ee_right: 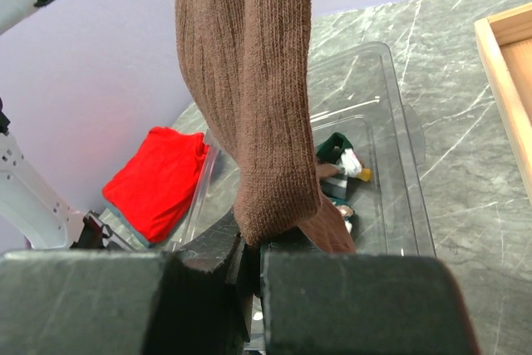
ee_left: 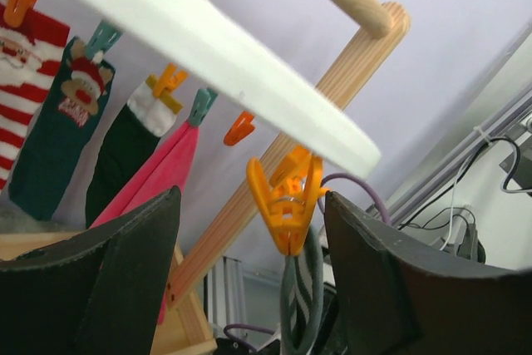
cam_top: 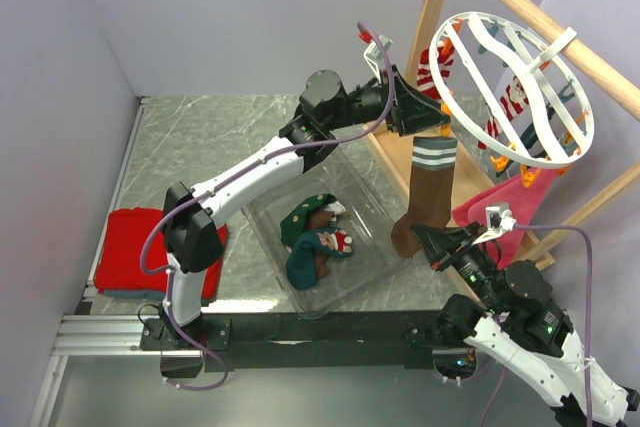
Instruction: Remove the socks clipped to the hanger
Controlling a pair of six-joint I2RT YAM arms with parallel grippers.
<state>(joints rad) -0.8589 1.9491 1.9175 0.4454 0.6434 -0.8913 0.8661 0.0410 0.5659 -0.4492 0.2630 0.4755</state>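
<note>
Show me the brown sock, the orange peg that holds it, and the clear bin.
brown sock (ee_right: pixel 249 81): right wrist view, on the middle of its ribbed leg.
orange peg (ee_left: pixel 288 201): left wrist view, on its body.
clear bin (cam_top: pixel 372 237): top external view, on a bare part of its floor.

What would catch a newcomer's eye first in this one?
The long brown sock hanging from an orange peg on the white ring hanger, upper right. The left gripper stands open around that peg, while the right gripper pinches the sock's heel from below. Beneath, a clear bin on the table holds a few socks.
</note>
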